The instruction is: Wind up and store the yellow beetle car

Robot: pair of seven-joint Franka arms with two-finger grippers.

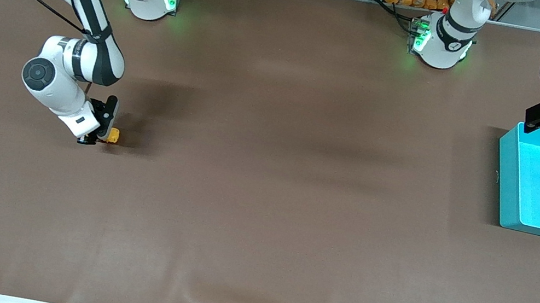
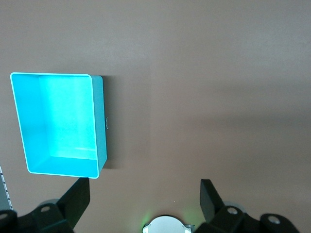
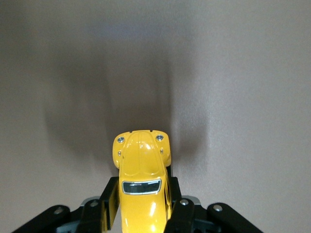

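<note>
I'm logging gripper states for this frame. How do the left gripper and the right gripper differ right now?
The right gripper is shut on the yellow beetle car, low at the right arm's end of the table; the left gripper is open and holds nothing. The left one hangs over the teal bin edge. Both have black jaws.

Yellow beetle car [image 1: 111,135]: tiny toy, glossy yellow-orange rounded body, dark rear or front window with pale rim, two small silver round lights on curved end [image 3: 141,160]. Wheels not visible. Sits low at brown table surface, toward right arm's end of table; contact with surface unclear. Clamped between right gripper's [image 3: 142,208] black fingers, one on each flank, rounded end pointing away from gripper. Well apart from teal bin [image 1: 515,178], which stands at left arm's end of table. Body level, not tilted.
</note>
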